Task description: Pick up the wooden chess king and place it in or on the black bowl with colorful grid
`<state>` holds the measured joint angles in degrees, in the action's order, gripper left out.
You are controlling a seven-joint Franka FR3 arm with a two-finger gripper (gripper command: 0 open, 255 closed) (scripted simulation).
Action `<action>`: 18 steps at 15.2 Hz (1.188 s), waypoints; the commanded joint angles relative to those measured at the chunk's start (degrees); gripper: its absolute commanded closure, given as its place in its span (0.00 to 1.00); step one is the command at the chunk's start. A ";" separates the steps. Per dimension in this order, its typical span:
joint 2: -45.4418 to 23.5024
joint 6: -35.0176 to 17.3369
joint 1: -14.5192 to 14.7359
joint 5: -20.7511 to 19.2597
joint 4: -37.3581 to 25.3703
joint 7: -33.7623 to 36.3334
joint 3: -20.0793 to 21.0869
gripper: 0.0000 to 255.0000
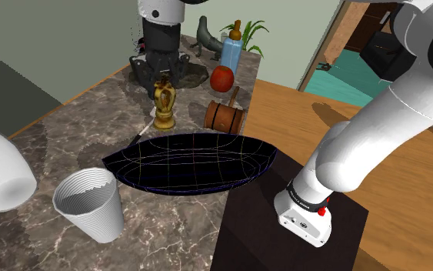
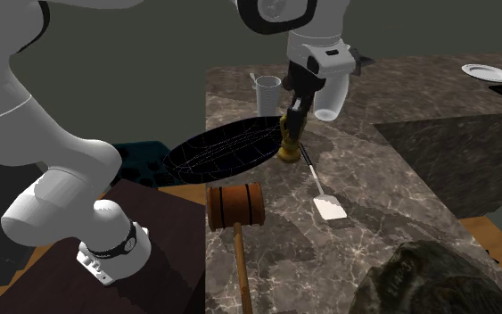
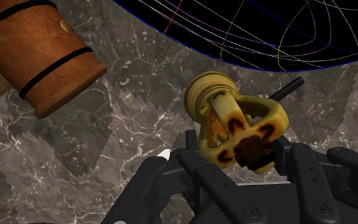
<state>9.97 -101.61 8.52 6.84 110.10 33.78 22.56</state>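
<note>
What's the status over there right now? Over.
Gripper at the top of the chess king, hold unclear. King upright on the counter, beside the black bowl. Mallet nearby, not between them.

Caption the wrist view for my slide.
Hand over the chess king on a marbled counter, wooden mallet beside it, grid-lined black bowl beyond.
</note>
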 commanded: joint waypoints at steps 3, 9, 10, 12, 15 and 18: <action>-0.30 3.22 -0.14 -0.21 -3.47 0.11 -0.16 1.00; -1.01 7.89 -0.24 -0.54 -8.84 0.56 -0.22 1.00; -1.19 8.68 -0.26 -0.61 -9.79 0.64 -0.21 1.00; -1.57 10.27 -0.28 -0.76 -11.75 0.83 -0.20 1.00; -2.28 12.67 -0.30 -1.02 -14.82 1.15 -0.14 1.00; -2.88 14.47 -0.30 -1.24 -17.19 1.41 -0.08 1.00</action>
<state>7.23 -87.63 8.25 5.66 93.50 35.17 22.49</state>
